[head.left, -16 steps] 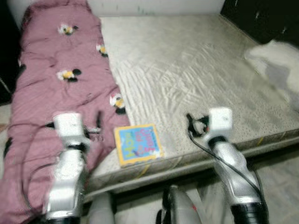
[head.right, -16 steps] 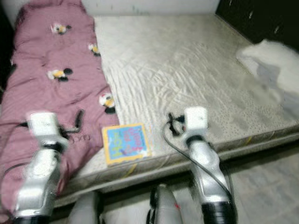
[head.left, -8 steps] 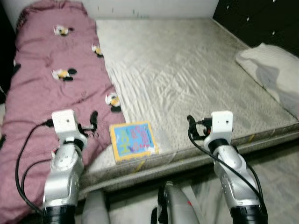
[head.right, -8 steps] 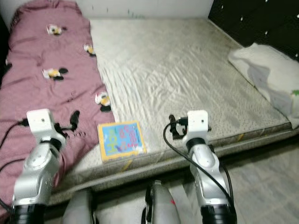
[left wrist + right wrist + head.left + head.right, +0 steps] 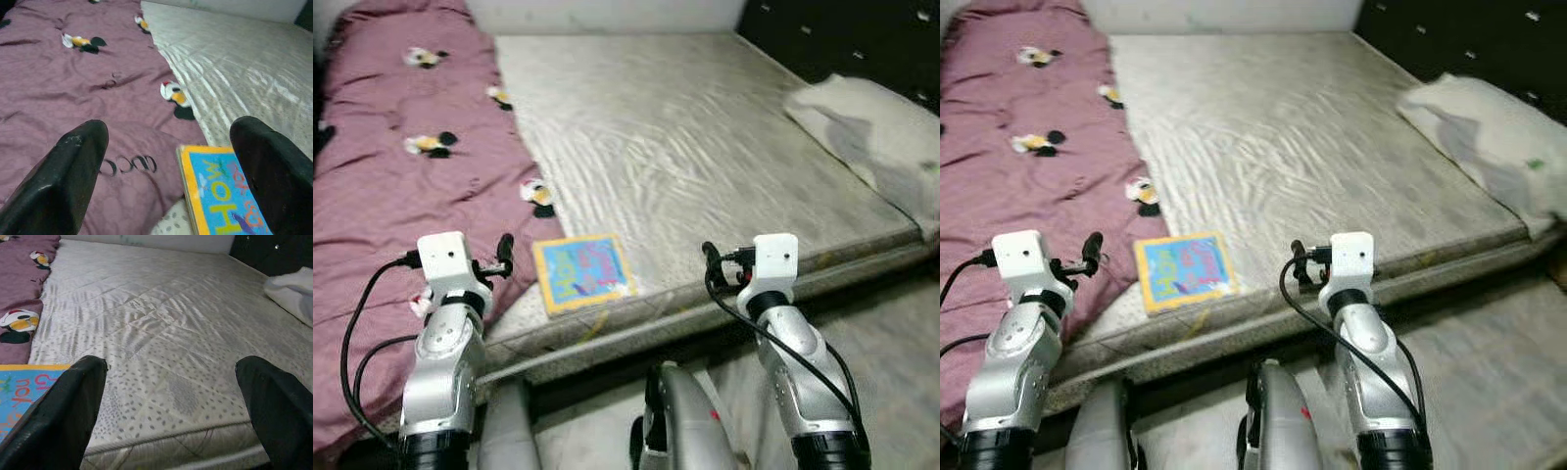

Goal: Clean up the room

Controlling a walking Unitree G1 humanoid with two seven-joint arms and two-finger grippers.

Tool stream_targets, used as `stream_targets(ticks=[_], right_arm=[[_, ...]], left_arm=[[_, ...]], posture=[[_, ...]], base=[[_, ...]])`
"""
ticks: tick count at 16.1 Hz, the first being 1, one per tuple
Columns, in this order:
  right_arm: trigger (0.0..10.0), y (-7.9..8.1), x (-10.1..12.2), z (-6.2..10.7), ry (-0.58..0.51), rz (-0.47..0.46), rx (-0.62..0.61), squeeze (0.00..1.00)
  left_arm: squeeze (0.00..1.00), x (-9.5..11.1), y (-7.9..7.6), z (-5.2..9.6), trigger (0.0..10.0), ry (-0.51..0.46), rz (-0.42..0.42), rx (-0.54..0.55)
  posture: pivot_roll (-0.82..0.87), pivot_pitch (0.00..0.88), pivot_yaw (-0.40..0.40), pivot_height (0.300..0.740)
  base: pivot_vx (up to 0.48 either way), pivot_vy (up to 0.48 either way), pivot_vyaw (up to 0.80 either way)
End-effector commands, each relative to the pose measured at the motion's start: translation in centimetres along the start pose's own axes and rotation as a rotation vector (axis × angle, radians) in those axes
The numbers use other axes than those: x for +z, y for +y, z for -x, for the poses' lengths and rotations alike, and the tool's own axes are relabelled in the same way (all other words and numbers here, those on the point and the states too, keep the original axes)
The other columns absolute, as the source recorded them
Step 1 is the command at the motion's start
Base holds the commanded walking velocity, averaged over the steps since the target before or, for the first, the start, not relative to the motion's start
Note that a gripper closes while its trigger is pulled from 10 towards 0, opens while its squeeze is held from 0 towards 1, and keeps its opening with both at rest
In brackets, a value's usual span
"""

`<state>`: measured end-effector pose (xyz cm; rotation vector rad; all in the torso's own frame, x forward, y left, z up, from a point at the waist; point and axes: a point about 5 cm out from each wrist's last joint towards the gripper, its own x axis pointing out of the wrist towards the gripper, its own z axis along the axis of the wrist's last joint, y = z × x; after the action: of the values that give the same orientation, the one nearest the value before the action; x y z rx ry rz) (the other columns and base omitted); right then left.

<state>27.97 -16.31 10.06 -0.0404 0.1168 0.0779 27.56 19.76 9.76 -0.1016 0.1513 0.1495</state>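
Mattress (image 5: 705,157) fills most of my head view, bare and cream-coloured, with a mauve quilt (image 5: 391,186) printed with cartoon figures laid along its left side. I see a picture book (image 5: 581,272) with a yellow border and blue cover lying flat at the mattress's near edge, its left side just beside the quilt's edge. A white pillow (image 5: 862,137) rests at the far right edge. My left gripper (image 5: 168,171) hangs over the quilt near the near edge, fingers (image 5: 73,171) spread wide and holding nothing, the book just beside it. My right gripper (image 5: 171,406) sits above the near edge, right of the book, fingers (image 5: 63,406) likewise parted wide and empty. Grey floor (image 5: 1489,343) shows below the bed frame.
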Motion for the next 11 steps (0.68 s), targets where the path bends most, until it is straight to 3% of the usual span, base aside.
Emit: stream_targets(ticks=[1, 5, 11], right_arm=[[10.0, -0.1, 0.4, -0.1, -0.007, 0.001, 0.003, 0.00], [10.0, -0.2, 0.3, 0.0, -0.004, -0.001, -0.004, 0.00], [10.0, -0.4, 0.3, 0.1, -0.004, 0.004, -0.013, 0.00]], left_arm=[[0.00, -0.3, 0.2, -0.2, 10.0, 0.019, -0.001, 0.017], [0.00, -0.2, 0.4, -0.3, 10.0, 0.019, -0.006, 0.025], [0.00, -0.4, 0.7, -1.4, 10.0, 0.050, 0.014, 0.041]], posture=[[-0.02, 0.051, -0.083, 0.576], [-0.02, 0.051, -0.082, 0.526], [-0.03, 0.056, -0.085, 0.526]], base=[[0.000, 0.000, 0.00], [0.000, 0.000, 0.00], [0.000, 0.000, 0.00]])
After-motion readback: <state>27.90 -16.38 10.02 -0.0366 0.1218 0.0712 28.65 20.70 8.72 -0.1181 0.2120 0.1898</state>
